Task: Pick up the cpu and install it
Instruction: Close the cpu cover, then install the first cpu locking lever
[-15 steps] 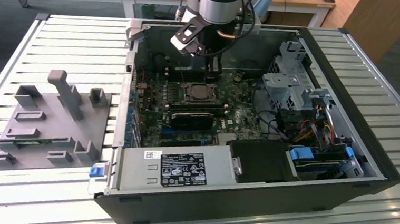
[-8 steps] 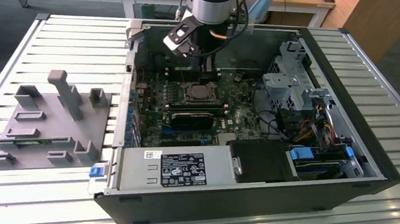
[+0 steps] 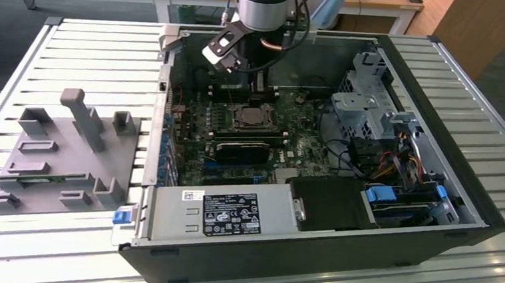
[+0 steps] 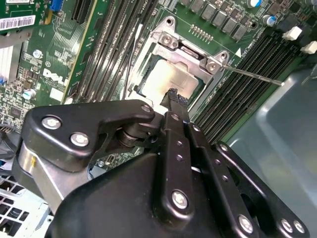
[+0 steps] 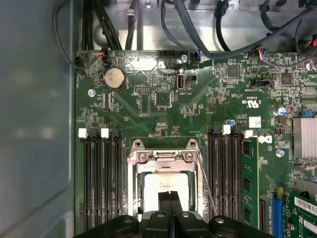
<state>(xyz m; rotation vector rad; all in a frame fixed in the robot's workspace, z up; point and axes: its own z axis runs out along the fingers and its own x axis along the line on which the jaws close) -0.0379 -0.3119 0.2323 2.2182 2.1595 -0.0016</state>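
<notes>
- One arm (image 3: 262, 5) reaches down into one open computer case (image 3: 462, 196); one gripper (image 5: 170, 196) hangs over the motherboard (image 5: 163, 119).
- One grey fixture tray (image 3: 60, 158) lies on the slatted table (image 3: 81, 49), at the exterior view's left of the case, well apart from the gripper.
- The case holds the motherboard, one power supply (image 3: 221, 213) along its near edge, a black block (image 3: 333, 204) just beside that, and a drive cage (image 3: 367, 96) with bundled cables at the exterior view's right.
- One cpu (image 5: 166, 184) sits in the socket (image 5: 163, 157), inside the metal retention frame; one thin lever wire (image 4: 252, 75) runs off from the frame.
- Memory slots (image 5: 101, 178) flank the socket on both sides; I count four on the one side and about as many on the other, where one carries a green module.
- The cpu shows a pale, shiny, flat square top; its edges are partly covered by the frame.
- The gripper's two black fingers are pressed together with nothing between them, their tips directly over the cpu; whether they touch it I cannot tell.
</notes>
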